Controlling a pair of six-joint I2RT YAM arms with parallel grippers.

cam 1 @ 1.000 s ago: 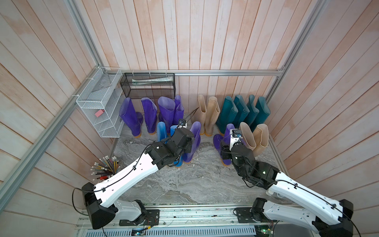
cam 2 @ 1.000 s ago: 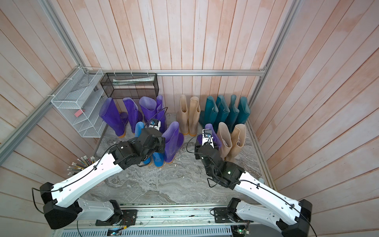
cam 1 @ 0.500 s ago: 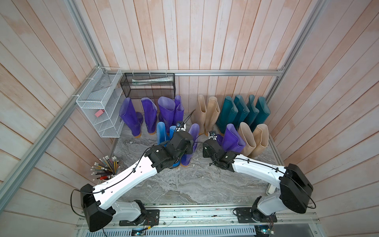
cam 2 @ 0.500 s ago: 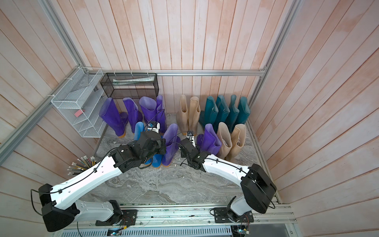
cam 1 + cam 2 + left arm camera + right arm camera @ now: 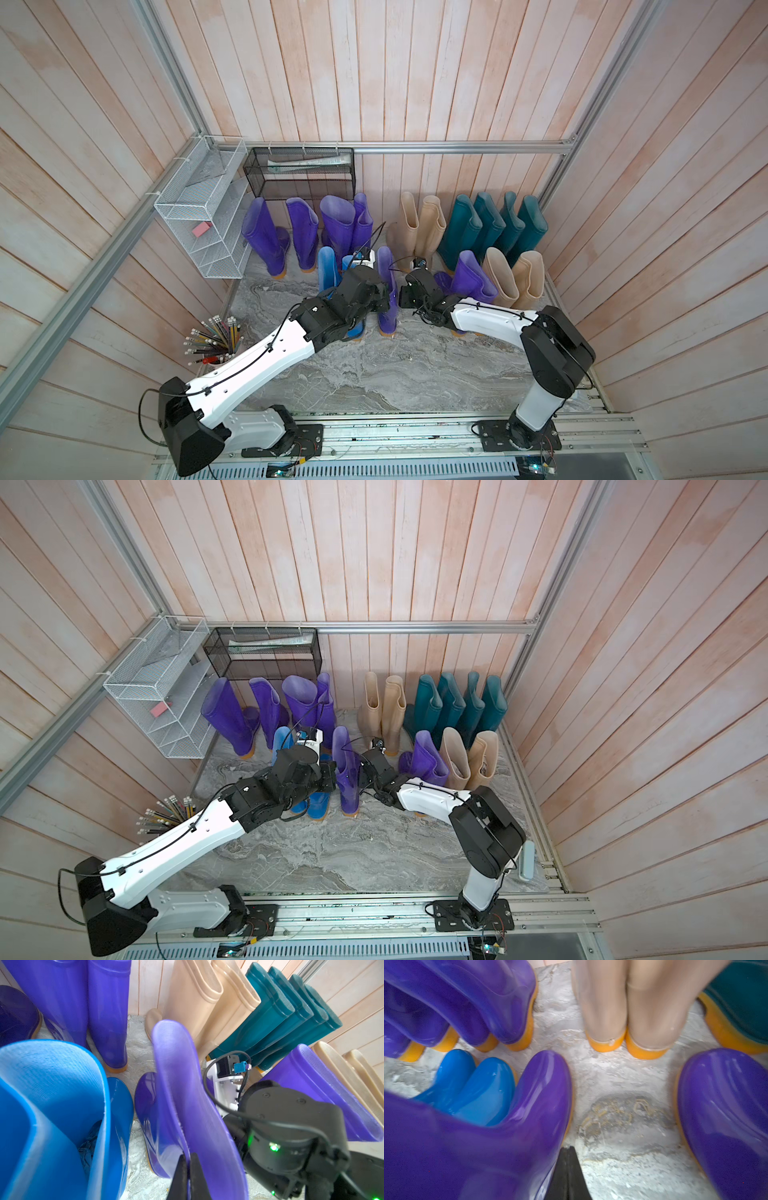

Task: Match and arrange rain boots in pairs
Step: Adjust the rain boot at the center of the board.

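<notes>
The rain boots stand on the grey marbled floor (image 5: 395, 365). A purple boot (image 5: 385, 291) (image 5: 187, 1095) stands upright in the middle, beside a bright blue pair (image 5: 332, 274) (image 5: 52, 1095). My left gripper (image 5: 188, 1157) (image 5: 332, 777) is shut on the rim of this purple boot's shaft. Just right of that shaft, low down, my right gripper (image 5: 568, 1148) (image 5: 401, 297) is shut and empty. Another purple boot (image 5: 471, 276) leans to the right of it, next to a beige pair (image 5: 515, 274). Along the back wall are purple boots (image 5: 305, 232), a beige pair (image 5: 419, 224) and several teal boots (image 5: 490, 224).
A white wire rack (image 5: 199, 208) hangs on the left wall and a black mesh basket (image 5: 299, 174) on the back wall. A cup of pencils (image 5: 216, 345) stands at the floor's left edge. Wooden walls close in three sides.
My right arm left the purple boot on the right, swung left to the middle boot's shaft, and its jaws closed. The boot in my left gripper now stands more upright.
</notes>
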